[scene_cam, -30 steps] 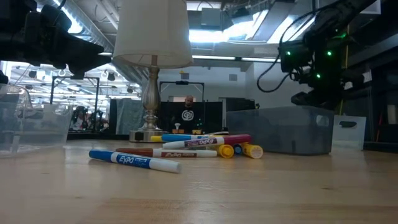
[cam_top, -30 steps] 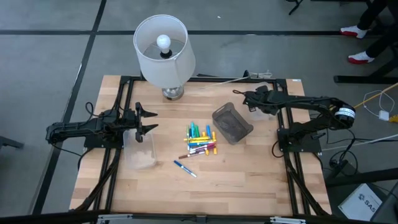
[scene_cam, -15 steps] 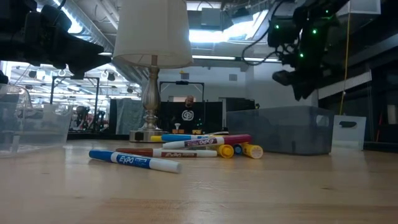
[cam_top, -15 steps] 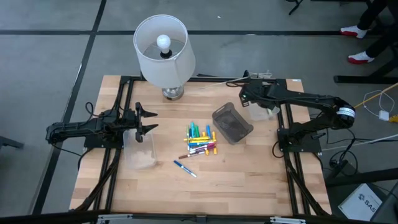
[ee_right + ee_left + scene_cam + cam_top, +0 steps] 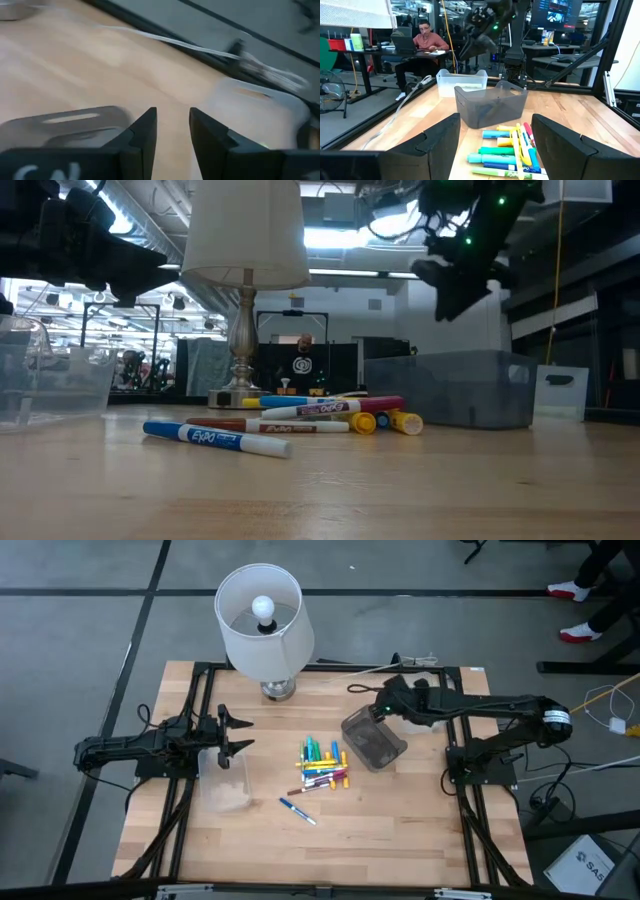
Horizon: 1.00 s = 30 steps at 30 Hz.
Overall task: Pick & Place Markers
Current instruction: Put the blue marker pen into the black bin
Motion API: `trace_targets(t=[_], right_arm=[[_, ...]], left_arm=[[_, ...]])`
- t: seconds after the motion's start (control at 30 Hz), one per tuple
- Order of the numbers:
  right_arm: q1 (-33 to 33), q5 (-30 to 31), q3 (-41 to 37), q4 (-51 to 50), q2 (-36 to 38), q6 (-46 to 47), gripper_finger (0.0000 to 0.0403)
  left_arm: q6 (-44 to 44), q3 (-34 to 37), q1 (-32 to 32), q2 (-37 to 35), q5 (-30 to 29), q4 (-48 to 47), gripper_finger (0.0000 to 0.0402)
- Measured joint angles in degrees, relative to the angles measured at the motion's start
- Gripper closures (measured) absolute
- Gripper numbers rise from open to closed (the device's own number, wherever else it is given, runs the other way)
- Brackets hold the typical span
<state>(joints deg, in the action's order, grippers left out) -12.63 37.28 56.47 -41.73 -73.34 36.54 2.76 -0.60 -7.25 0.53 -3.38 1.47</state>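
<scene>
The markers [image 5: 322, 765] lie flat in a loose pile at the middle of the wooden table, and also show in the low view [image 5: 320, 412] and the left wrist view [image 5: 510, 150]. One blue marker [image 5: 297, 810] lies apart, nearer the front edge. My right gripper [image 5: 375, 710] hangs above the far rim of the grey bin [image 5: 373, 738]. It slants down, open by a narrow gap, with nothing between its fingers [image 5: 172, 125]. My left gripper [image 5: 238, 732] waits level at the table's left, part open, pointing at the pile.
A lamp [image 5: 262, 620] stands at the far edge, left of centre. A clear bin [image 5: 225, 780] sits below my left gripper. Another clear bin [image 5: 260, 105] sits far right behind the grey one. A white cable [image 5: 370, 668] runs along the far edge. A person sits beyond the table [image 5: 422, 37].
My right gripper has risen and swung from above the clear bin at the far right toward the table's left, and now hangs over the grey bin's far rim. It has tipped as it went. The markers and my left arm have kept still.
</scene>
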Motion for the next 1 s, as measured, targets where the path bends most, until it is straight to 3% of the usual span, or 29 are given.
trace_targets(t=[0.33,0.67,1.0], right_arm=[[6.7,-7.6,0.0,13.5,0.0,-8.3,0.0288],[11.9,-12.5,0.0,23.3,-0.1,-9.8,0.0288],[16.6,-20.1,0.0,36.3,-7.1,-10.2,0.0288]], left_arm=[[0.0,0.0,0.0,0.0,0.0,0.0,0.016],[0.0,0.0,0.0,0.0,0.0,0.0,0.016],[0.0,0.0,0.0,0.0,0.0,0.0,0.016]])
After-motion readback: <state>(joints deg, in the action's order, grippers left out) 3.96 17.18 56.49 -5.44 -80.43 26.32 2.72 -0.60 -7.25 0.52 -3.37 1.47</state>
